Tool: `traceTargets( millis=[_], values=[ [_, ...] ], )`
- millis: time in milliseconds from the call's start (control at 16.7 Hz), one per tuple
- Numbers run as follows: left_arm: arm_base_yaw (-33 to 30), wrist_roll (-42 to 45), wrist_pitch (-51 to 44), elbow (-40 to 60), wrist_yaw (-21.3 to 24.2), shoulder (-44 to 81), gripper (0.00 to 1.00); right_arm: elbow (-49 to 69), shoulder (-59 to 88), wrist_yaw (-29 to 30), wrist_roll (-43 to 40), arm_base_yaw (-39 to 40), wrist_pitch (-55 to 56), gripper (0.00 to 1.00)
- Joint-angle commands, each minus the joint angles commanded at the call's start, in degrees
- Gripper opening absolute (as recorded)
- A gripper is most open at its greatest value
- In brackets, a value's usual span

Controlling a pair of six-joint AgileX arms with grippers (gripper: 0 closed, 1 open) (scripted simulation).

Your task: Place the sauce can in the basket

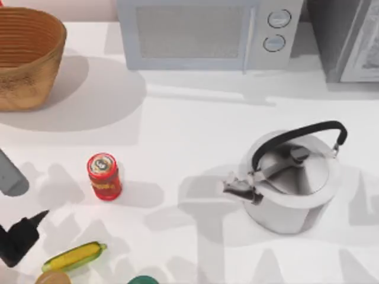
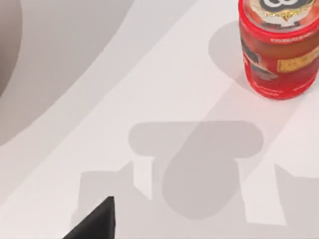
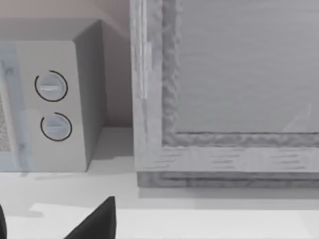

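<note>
The left gripper [image 1: 23,234] hovers low at the table's [image 1: 195,124] left edge; I cannot tell how wide its fingers stand. The sauce can [image 1: 105,176] stands upright on the table at about two o'clock from it, near but apart. From the can, the basket [image 1: 26,56] sits well apart at eleven o'clock, the kettle [image 1: 293,180] at three, and a corn cob [image 1: 74,257] at seven. The right wrist view faces a grey cabinet-like appliance.

White surface [image 1: 177,118] with kitchen items

Basket [image 1: 26,56] far left, microwave [image 1: 207,32] far centre, kettle [image 1: 293,183] right, sauce can [image 1: 104,176] upright left, corn cob [image 1: 74,256] near left.
</note>
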Motion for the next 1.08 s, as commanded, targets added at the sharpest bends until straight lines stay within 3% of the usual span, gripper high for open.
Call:
traceTargets(
  millis=[720, 1080],
  values=[
    [3.0, 64.4, -31.2, 29.2, 38.6, 62.4, 1.0, 0.0, 0.0, 0.0, 0.0, 0.0, 0.0, 1.0],
    [6.1, 86.8, -41.7, 38.7, 52.0, 83.6, 1.0, 0.0, 0.0, 0.0, 0.0, 0.0, 0.0, 1.0]
  ],
)
